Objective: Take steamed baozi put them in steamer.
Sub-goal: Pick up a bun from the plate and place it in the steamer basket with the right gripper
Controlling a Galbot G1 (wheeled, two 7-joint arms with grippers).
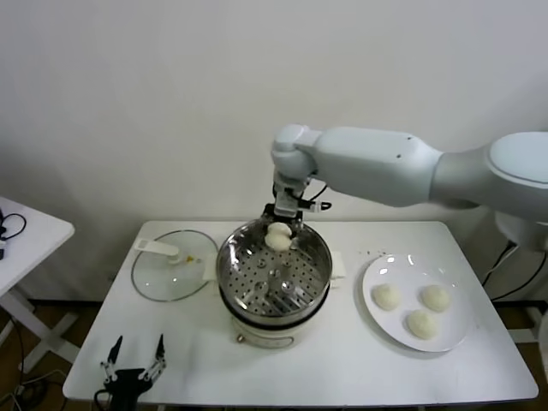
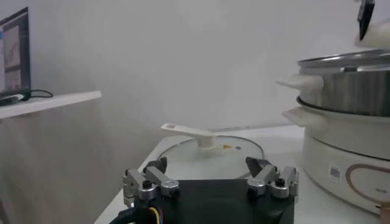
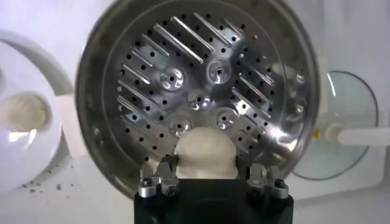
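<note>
Baozi (image 1: 277, 237): one bun sits clamped between the right gripper's (image 1: 283, 228) fingers (image 3: 166, 176), held over the far rim of the steamer (image 1: 317, 287), above its perforated tray (image 3: 201, 85). Three more buns (image 1: 413, 310) lie on the plate (image 1: 454, 341) on the table (image 1: 360, 368), to the robot's right of the steamer. The glass lid (image 1: 171, 272) rests flat on the steamer's other side. The left gripper (image 1: 134, 358) hangs idle near the table's front left corner, fingers (image 2: 149, 182) spread apart, holding nothing.

Shiny perforated steel steamer (image 1: 274, 278), glass lid (image 1: 171, 270)
</note>
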